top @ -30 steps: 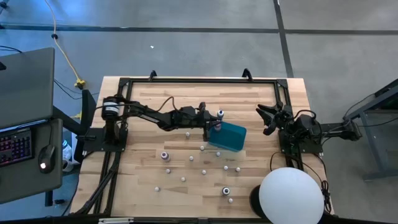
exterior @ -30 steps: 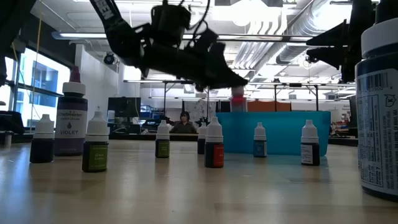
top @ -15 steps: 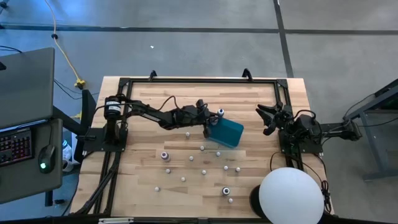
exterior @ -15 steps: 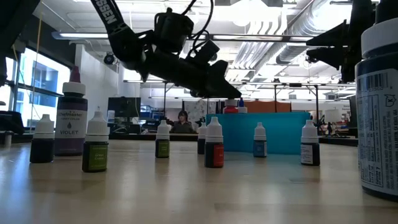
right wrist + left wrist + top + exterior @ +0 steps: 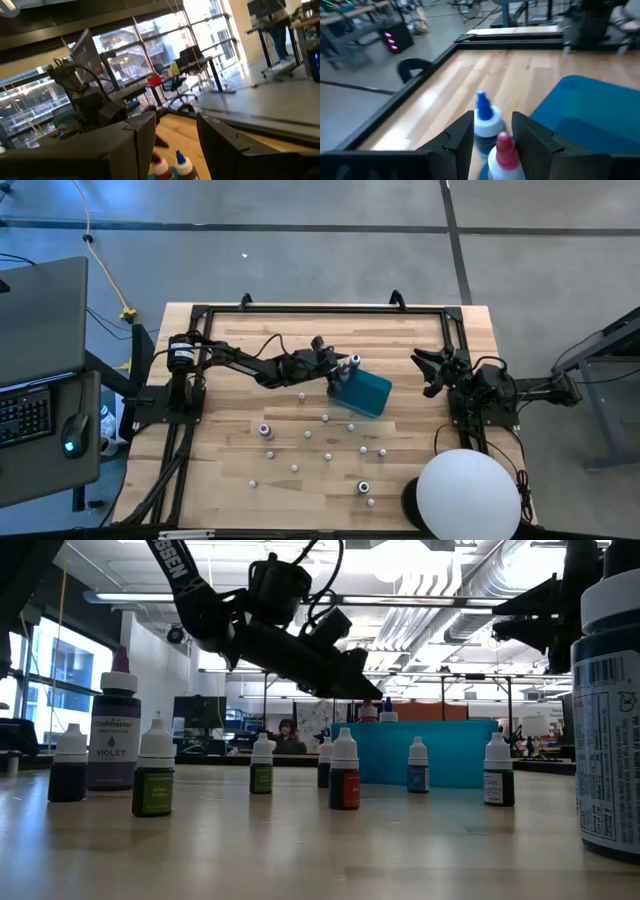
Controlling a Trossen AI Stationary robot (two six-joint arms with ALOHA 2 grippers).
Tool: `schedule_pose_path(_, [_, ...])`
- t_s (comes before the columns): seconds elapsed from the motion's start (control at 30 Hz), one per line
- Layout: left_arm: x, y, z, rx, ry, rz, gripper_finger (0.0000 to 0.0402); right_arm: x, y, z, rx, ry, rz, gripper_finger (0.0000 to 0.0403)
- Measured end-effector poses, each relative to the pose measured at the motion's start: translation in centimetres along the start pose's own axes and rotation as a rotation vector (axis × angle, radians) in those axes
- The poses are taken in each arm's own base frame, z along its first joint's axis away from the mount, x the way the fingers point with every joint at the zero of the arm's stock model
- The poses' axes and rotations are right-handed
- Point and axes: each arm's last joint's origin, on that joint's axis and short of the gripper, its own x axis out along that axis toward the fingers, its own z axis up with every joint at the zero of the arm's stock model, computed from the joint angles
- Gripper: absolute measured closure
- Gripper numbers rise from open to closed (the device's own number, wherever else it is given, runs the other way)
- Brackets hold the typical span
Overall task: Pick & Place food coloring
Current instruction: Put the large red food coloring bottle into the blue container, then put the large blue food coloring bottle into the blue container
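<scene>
Your left gripper (image 5: pixel 492 132) is standing with fingers apart around the red-capped small plastic bottle (image 5: pixel 504 154), placing it in the teal rectangular box (image 5: pixel 362 393) near the worktop's far edge, beside the blue-tipped bottle (image 5: pixel 484 116).

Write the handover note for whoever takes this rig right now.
Left end effector: reached out to the teal box, with a red-capped bottle between its fingers; grip unclear.
Right end effector: open, parked at the table's right side, holding nothing.
Blue-tipped bottle: stands just beyond the red-capped one, at the box's corner. Whether it is inside the box cannot be told.
Left to do: about a dozen loose bottles are scattered on the wooden table in front of the box, including a tall violet bottle.
</scene>
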Motion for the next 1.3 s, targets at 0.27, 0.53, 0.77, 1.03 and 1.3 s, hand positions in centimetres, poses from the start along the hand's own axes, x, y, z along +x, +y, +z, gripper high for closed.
schedule_pose_path(0.27, [-3.3, 1.7, 4.4, 0.058, 0.043, 0.026, 0.0271, 0.0, -0.2, -0.5, -0.008, 0.036, -0.033, 0.0265])
schedule_pose_path(0.53, [-11.2, 4.3, 8.5, 0.095, 0.236, -0.122, 0.0271, 0.5, 0.1, -0.9, -0.033, 0.076, -0.005, 0.0265])
schedule_pose_path(0.77, [-17.8, 5.8, 9.4, 0.049, 0.381, -0.366, 0.027, 1.7, 2.0, 0.7, -0.091, -0.091, 0.214, 0.0265])
schedule_pose_path(1.03, [-22.2, 6.6, 9.9, -0.167, 0.456, -0.56, 0.027, 5.2, 3.7, 0.2, -0.243, 0.047, 0.115, 0.0265])
schedule_pose_path(1.3, [-22.1, 6.7, 10.1, -0.208, 0.447, -0.523, 0.027, 9.9, 3.4, -1.8, -0.311, 0.31, -0.066, 0.0265])
